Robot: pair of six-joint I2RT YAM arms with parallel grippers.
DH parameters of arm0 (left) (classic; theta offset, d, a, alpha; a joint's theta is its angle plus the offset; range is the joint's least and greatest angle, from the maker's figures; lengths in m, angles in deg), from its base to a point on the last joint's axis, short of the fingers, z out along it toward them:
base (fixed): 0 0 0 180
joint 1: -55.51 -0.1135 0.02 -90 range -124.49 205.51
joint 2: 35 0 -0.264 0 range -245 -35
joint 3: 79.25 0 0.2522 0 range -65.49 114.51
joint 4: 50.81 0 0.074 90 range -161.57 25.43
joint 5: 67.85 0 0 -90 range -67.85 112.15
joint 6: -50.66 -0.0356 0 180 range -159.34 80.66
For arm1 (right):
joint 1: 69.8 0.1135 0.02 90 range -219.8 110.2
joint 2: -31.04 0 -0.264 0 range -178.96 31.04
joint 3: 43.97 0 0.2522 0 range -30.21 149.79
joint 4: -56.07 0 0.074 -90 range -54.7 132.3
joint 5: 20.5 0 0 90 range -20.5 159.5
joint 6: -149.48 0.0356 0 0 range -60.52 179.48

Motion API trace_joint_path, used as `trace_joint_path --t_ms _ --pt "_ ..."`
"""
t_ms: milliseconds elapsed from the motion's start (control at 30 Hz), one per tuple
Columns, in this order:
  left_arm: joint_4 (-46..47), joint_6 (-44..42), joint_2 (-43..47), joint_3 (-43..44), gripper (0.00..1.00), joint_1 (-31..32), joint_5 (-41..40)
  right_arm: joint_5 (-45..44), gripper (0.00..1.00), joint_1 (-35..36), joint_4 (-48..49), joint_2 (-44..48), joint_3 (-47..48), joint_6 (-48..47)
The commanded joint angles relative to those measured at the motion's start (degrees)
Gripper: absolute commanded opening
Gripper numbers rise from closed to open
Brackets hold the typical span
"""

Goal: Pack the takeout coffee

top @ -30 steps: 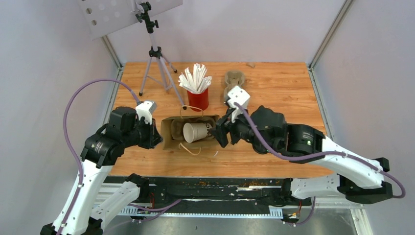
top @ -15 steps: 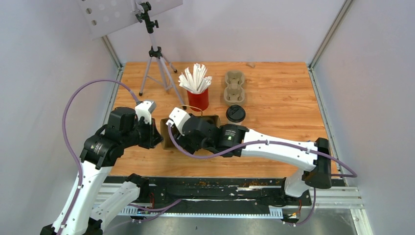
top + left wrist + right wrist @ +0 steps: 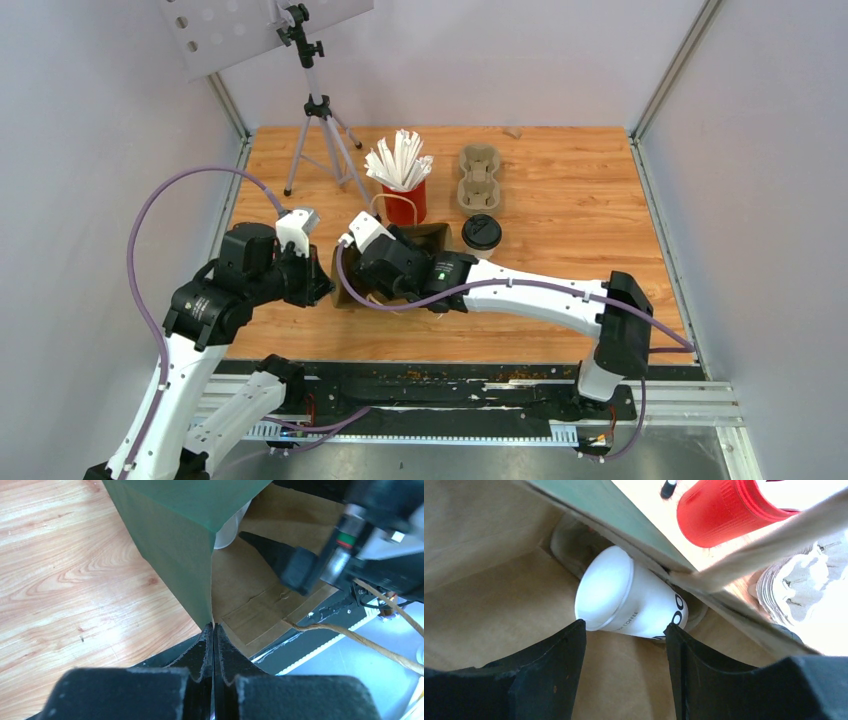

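The right gripper [image 3: 625,625] is deep inside the brown paper bag [image 3: 484,595], its jaws apart. Just past its fingertips one takeout cup [image 3: 629,600] lies on its side against the bag's inner surface, a white end turned toward the wrist camera. The tips flank its near edge. It looks set down rather than clamped, though the contact is too close to be sure.

To this gripper's left, at the bag's rim, the left gripper [image 3: 214,645] is pinched together on the paper edge, holding the mouth open. To its right, outside the bag wall, the second cup [image 3: 481,232] stands upright on the table [image 3: 580,200] with its black lid on. Farther out are the pulp tray [image 3: 478,178] and the red cup of straws [image 3: 405,200].

The step in hand looks like adjusting the first cup in the bag. The next move calls for closing the right gripper on the cup without catching the bag's handle. After letting go, it can reach right for the lidded cup while the left keeps its pinch.
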Motion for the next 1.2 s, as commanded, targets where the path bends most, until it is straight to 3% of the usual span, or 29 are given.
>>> trace_joint_path --t_ms 0,200,600,900,1067,1167 --pt "1.98 0.92 0.49 -0.04 0.0 0.17 1.11 -2.61 0.61 -0.82 5.7 -2.05 -0.91 2.09" --pt "3.37 2.31 0.6 -0.69 0.0 0.17 2.26 -9.25 0.63 -0.99 6.12 -5.05 -1.53 3.66" --pt "5.16 3.71 1.05 -2.42 0.0 0.17 3.45 -7.54 0.61 -3.02 11.48 -7.51 -3.56 6.17" --pt "4.65 4.14 2.14 -2.57 0.0 0.17 2.47 -10.55 0.13 -3.54 10.02 -6.98 -2.46 5.33" --pt "4.25 3.97 2.22 -2.59 0.0 0.17 1.91 -9.75 0.0 -3.48 9.98 -4.67 -2.31 4.43" --pt "4.2 3.96 2.48 -3.03 0.0 0.17 1.67 -7.43 0.0 -3.46 12.5 -1.98 -4.87 3.6"
